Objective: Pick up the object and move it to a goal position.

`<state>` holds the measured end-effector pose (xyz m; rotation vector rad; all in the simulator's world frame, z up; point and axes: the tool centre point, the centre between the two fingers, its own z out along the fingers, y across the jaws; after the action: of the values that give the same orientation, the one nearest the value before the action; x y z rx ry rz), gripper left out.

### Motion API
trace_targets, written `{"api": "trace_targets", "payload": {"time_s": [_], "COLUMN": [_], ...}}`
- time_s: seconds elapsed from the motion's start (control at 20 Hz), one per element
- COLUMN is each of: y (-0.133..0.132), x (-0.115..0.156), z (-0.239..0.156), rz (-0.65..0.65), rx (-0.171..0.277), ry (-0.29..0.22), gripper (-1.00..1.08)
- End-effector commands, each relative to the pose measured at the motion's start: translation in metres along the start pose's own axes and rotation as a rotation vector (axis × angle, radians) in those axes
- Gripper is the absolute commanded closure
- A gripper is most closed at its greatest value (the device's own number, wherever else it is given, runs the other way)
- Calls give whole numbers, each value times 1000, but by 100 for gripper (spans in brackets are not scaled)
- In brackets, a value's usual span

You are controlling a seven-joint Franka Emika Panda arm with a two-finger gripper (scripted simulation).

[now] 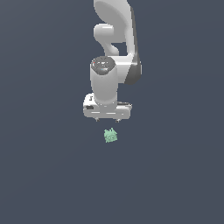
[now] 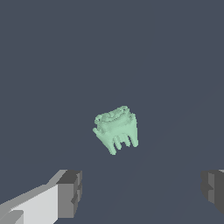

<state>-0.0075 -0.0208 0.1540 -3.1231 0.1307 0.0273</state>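
Observation:
The object (image 1: 110, 135) is a tiny pale mint-green lump with bumps on top, lying on the dark grey floor just beyond my gripper (image 1: 107, 119) in the exterior view. The wrist view shows the object (image 2: 117, 129) closer, with small prongs along one side. My gripper (image 2: 142, 190) is open, its two grey fingertips (image 2: 70, 192) spread wide. Nothing is between them, and the object lies ahead of the gap, apart from both fingers.
The white arm (image 1: 114, 39) rises behind the gripper towards the top of the exterior view. A plain dark grey floor (image 1: 43, 175) surrounds the object on every side.

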Motion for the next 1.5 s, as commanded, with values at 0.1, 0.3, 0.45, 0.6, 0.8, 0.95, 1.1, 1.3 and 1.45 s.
{"api": "trace_targets", "payload": {"time_s": [0.1,0.3,0.45,0.6,0.8,0.95,1.1,1.3,1.45], "y": [0,3,5,5,5,5,4,3,3], "x": [1,5,7,7,7,7,8,8,8], "z": [-1,-9,-13,-13,-13,-12,-11,-8,-5], "rz": [1,8,14,14,10,21,43,86,129], "rx": [1,10,15,14,14,14,15,15,16], "ry": [1,11,16,15,15,15,15,14,13], "gripper": [-92,-92,-92,-92,-92,-92,-92,-92,-92]}}
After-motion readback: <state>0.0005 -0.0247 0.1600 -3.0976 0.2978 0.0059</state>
